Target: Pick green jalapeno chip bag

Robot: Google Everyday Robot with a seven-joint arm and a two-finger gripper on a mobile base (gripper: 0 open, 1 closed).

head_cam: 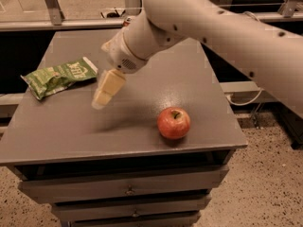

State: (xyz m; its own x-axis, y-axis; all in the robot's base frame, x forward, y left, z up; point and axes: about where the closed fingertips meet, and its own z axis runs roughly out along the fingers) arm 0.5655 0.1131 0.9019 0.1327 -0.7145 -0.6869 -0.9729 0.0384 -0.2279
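The green jalapeno chip bag point(60, 76) lies flat at the left edge of the grey table point(71, 131), its whitish end toward the right. My gripper point(105, 91) hangs above the table just right of the bag, its pale fingers pointing down and to the left. It holds nothing that I can see. A red apple point(173, 122) sits on the table to the right of the gripper, near the front edge.
My white arm point(213, 22) reaches in from the upper right and covers the back of the table. Drawers point(128, 189) sit under the tabletop. A metal rail point(52, 4) and speckled floor point(265, 183) surround the table.
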